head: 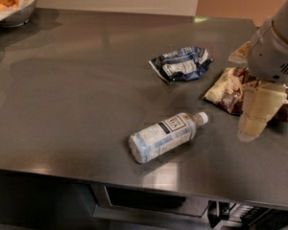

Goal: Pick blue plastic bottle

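The blue plastic bottle (164,136) lies on its side on the steel counter (77,99), near the front edge, with its white cap pointing right and back. Its whitish label with the dark square logo faces up. My gripper (253,123) hangs from the arm at the right edge of the view, to the right of the bottle's cap and apart from it. It holds nothing that I can see.
A crumpled blue-and-white snack bag (180,63) lies behind the bottle. A brown-and-white snack bag (228,91) lies at the right, partly behind my gripper. A white bowl of oranges (10,4) stands at the back left corner. The counter's front edge runs just below the bottle.
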